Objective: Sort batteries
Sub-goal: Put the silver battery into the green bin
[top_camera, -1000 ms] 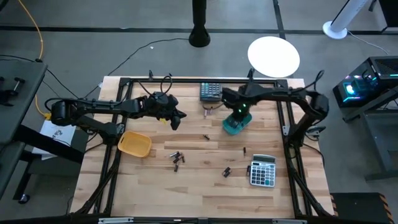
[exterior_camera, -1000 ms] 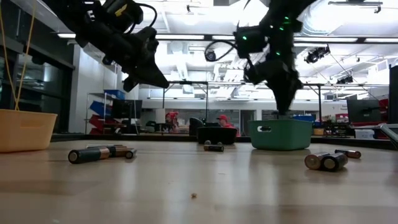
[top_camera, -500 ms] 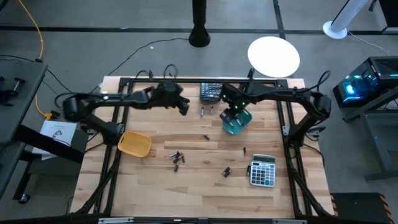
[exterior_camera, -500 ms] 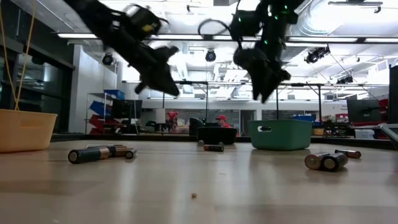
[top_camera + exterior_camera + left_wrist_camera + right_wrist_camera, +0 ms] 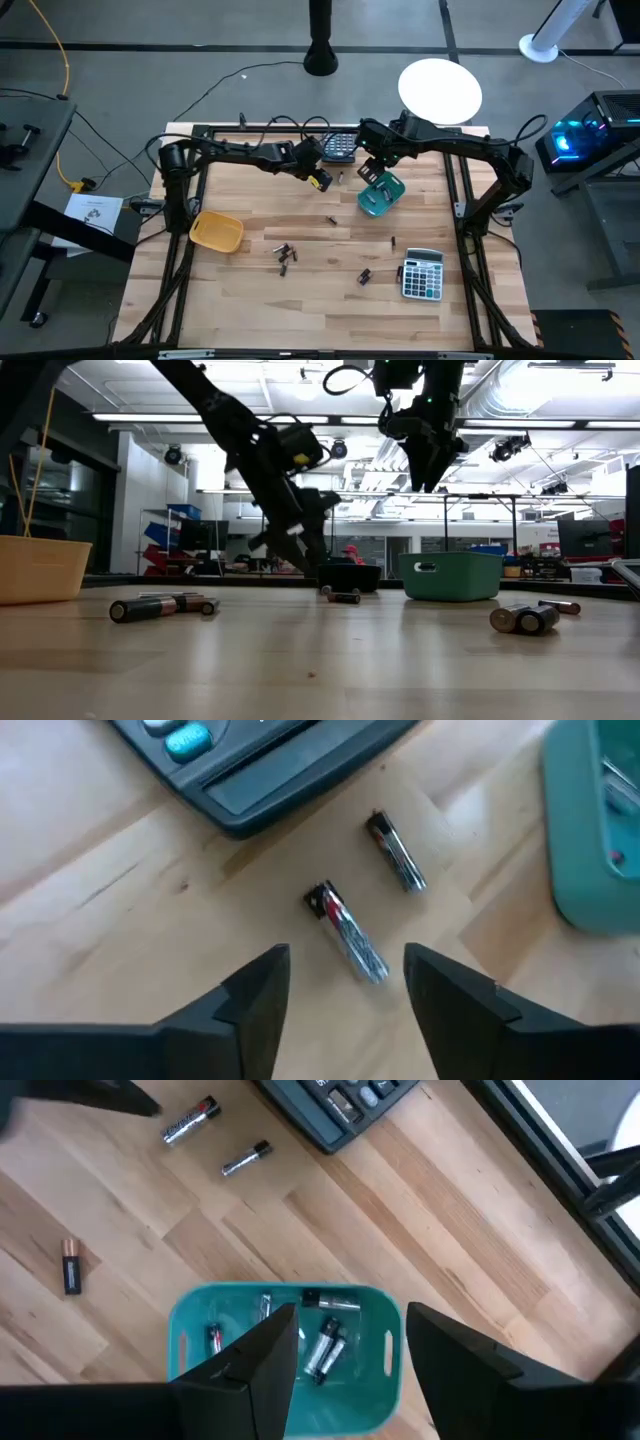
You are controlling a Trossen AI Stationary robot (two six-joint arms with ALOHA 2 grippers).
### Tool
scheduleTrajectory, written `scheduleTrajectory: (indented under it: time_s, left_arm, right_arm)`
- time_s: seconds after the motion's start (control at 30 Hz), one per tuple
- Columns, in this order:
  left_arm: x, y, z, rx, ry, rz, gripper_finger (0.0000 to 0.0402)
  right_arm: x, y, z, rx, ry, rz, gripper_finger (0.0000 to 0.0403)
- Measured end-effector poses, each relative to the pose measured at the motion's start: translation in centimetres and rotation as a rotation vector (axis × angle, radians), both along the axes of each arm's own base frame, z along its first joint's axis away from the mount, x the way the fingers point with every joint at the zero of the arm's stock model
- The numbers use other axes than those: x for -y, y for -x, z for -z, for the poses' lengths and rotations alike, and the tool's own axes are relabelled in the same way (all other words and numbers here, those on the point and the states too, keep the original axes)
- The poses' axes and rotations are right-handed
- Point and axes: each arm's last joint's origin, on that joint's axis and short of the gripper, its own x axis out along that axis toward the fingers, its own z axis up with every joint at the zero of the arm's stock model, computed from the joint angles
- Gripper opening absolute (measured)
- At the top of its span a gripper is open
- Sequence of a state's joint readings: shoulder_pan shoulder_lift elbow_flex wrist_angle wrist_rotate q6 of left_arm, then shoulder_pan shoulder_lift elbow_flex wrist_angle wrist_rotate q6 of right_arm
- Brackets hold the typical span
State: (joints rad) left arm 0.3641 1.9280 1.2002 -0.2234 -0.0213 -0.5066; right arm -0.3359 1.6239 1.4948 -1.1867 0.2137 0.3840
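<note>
Counter (image 5: 250, 310): pale wood planks inside a dark frame, seen from above.
Near calculator (image 5: 422, 275): grey, at the near right of the counter.
Loose batteries (image 5: 284, 254): a small cluster at mid-counter; one pair more (image 5: 365, 276) just left of the near calculator, a single one (image 5: 393, 241) above it, another single (image 5: 331, 220) nearer the middle.
Yellow tray (image 5: 217, 231): on the left side, well apart from the cluster.
Teal tray (image 5: 381, 197): right of centre, with several batteries (image 5: 325, 1345) lying in it.
Left gripper (image 5: 319, 180): reached across to the far middle of the counter, low above it, jaws wide apart and empty; in its wrist view two batteries (image 5: 347, 932) lie on the wood just ahead of the fingers (image 5: 256, 990).
Right gripper (image 5: 367, 172): raised over the far edge of the teal tray, jaws apart, holding nothing; its fingers (image 5: 268, 1352) frame the tray from above.
Far calculator (image 5: 338, 148): dark, at the far edge, just beyond the two batteries and between the two arms.
Low view: batteries in the foreground left (image 5: 143, 608) and right (image 5: 526, 619), the teal tray behind them.
</note>
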Motion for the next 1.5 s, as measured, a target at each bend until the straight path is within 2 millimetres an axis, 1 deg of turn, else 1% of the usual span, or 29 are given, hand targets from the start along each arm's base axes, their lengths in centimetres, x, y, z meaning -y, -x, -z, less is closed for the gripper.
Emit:
scheduleTrajectory:
  time_s: [0.1,0.23,0.33,0.47,0.53,0.57,0.6,0.67,0.7,0.73,0.9,0.97,1.07,1.1,1.17,1.23,1.3,1.4,1.43,1.5]
  left_arm:
    - [-0.2,-0.6,1.2,-0.003,0.027,-0.037,0.0204]
    - [-0.5,-1.4,2.8,-0.019,0.048,-0.065,0.0204]
    - [-0.8,-2.0,3.3,-0.022,0.044,-0.085,0.0203]
    - [-0.8,-2.1,4.2,-0.066,0.027,-0.042,0.0196]
    - [-0.6,-1.9,4.6,-0.113,0.031,-0.023,0.0174]
    - [-0.5,-1.8,4.6,-0.129,0.029,-0.009,0.0155]
    - [-0.4,-1.7,4.7,-0.146,0.025,0.007,0.0131]
    - [-0.1,-1.7,4.7,-0.169,0.004,0.032,0.007]
    - [0.0,-1.6,4.4,-0.163,0.006,0.045,0.004]
    - [0.2,-1.6,4.3,-0.158,0.018,0.061,0.0028]
    - [1.2,-1.5,2.1,-0.107,0.041,0.137,0.003]
    - [1.7,-1.6,0.4,-0.055,0.007,0.187,0.003]
    - [2.3,-2.5,-3.3,0.141,-0.085,0.307,0.0029]
    - [2.7,-2.8,-4.1,0.198,-0.113,0.34,0.003]
    - [3.4,-3.6,-5.2,0.298,-0.16,0.392,0.0029]
    - [4.1,-4.6,-5.7,0.338,-0.186,0.428,0.0029]
    - [4.7,-6.1,-6.4,0.386,-0.223,0.461,0.0029]
    - [5.5,-8.1,-5.6,0.383,-0.236,0.492,0.0033]
    - [5.7,-8.6,-5.2,0.365,-0.243,0.484,0.0044]
    - [6.0,-9.5,-4.6,0.335,-0.252,0.468,0.0081]
  right_arm:
    - [-0.2,0.6,-0.7,0.005,0.014,0.006,0.0181]
    - [-0.6,2.0,-2.1,0.024,0.048,0.047,0.0181]
    - [-0.9,3.2,-3.1,0.037,0.081,0.083,0.0181]
    - [-1.2,4.5,-4.2,0.062,0.099,0.123,0.0181]
    - [-1.4,5.1,-4.7,0.071,0.115,0.143,0.0181]
    - [-1.6,5.4,-5.0,0.078,0.122,0.152,0.0181]
    - [-1.6,5.7,-5.2,0.083,0.132,0.164,0.0181]
    - [-1.8,6.4,-5.7,0.091,0.157,0.183,0.0181]
    - [-1.9,6.7,-6.0,0.101,0.169,0.197,0.0181]
    - [-1.9,7.0,-6.2,0.109,0.178,0.207,0.0181]
    - [-2.5,8.6,-7.3,0.151,0.187,0.256,0.0181]
    - [-2.7,9.2,-7.6,0.169,0.191,0.275,0.0181]
    - [-2.9,9.9,-8.1,0.191,0.21,0.296,0.0181]
    - [-2.9,10.0,-8.2,0.195,0.219,0.302,0.0181]
    - [-2.9,10.1,-8.3,0.2,0.228,0.316,0.0181]
    - [-2.9,10.1,-8.3,0.203,0.228,0.317,0.0181]
    - [-2.9,10.0,-8.3,0.207,0.228,0.319,0.0181]
    - [-2.8,9.9,-8.3,0.225,0.23,0.324,0.0181]
    - [-2.8,9.9,-8.4,0.23,0.231,0.325,0.0181]
    - [-2.8,9.8,-8.4,0.238,0.232,0.326,0.0181]
